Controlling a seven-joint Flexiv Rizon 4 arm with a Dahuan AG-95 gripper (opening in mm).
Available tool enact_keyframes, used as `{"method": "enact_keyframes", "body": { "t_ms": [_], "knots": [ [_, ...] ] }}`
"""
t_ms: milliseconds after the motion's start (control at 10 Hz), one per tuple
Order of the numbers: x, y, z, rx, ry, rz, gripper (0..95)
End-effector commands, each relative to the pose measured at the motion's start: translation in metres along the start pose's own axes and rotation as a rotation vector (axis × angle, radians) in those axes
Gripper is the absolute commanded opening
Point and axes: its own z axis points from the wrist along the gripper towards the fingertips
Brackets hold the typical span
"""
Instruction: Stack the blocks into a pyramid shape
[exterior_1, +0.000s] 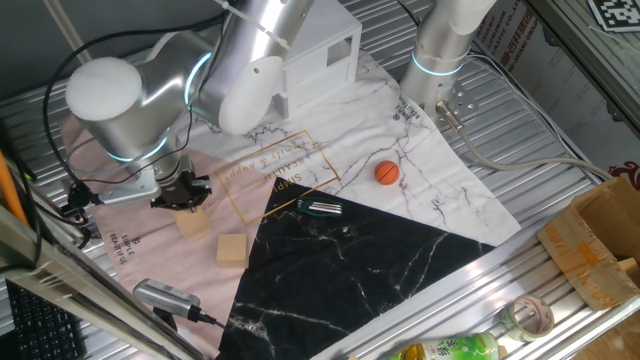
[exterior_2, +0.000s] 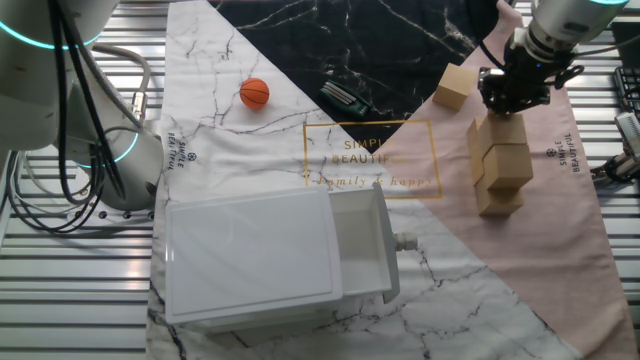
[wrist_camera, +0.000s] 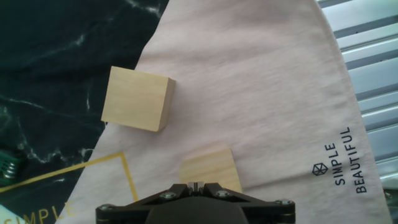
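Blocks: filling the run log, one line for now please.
gripper: over block group, closure unclear | loose block: apart on mat | pyramid: unfinished

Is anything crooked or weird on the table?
Yes. The blocks under the gripper sit in an uneven clump, edges not lined up, so it isn't a neat pyramid yet. One block lies off by itself, turned at an angle. The white drawer unit stands upright.
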Motion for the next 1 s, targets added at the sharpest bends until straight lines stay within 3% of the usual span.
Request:
{"method": "enact_keyframes", "body": {
  "t_ms": [100,500,1000],
  "knots": [
    [0.000,0.000,-0.001,-0.003,-0.004,0.003,0.0],
    [-0.003,0.002,-0.002,-0.011,-0.003,0.042,0.0],
    [-0.030,0.007,0.000,-0.013,-0.008,0.129,0.0]
  ]
}}
